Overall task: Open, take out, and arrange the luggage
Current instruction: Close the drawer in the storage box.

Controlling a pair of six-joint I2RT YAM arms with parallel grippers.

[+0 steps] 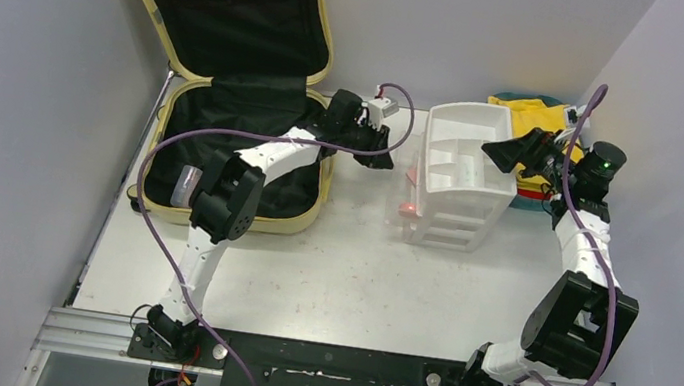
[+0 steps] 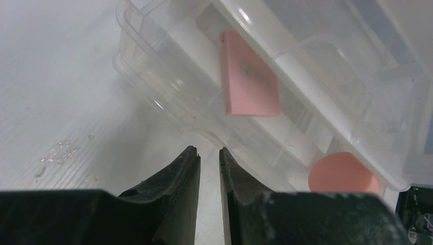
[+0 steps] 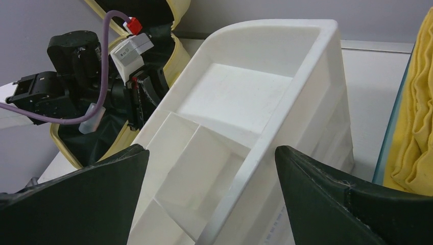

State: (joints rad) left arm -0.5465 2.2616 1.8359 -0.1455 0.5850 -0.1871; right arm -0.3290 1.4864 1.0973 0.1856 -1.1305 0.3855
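Open luggage (image 1: 232, 87), arms out by white organizer (image 1: 462, 170).
Left gripper (image 2: 209, 153) nearly closed, holding nothing; right gripper (image 3: 212, 158) spread wide around organizer's wall.

Left hand (image 2: 209, 153) nearly closed, right hand (image 3: 212, 153) agape

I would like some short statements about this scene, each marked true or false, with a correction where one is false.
1. The luggage lies open, its lid raised against the back wall. True.
2. The right gripper has its fingers closed tight on the white organizer. False: the fingers stand wide apart, one on each side of the organizer's near rim.
3. The left gripper has its fingers nearly together, with nothing visible between them. True.
4. A yellow cloth lies inside the luggage. False: it lies in a teal tray behind the organizer, at the far right.
5. A pink card lies inside a clear plastic container. True.
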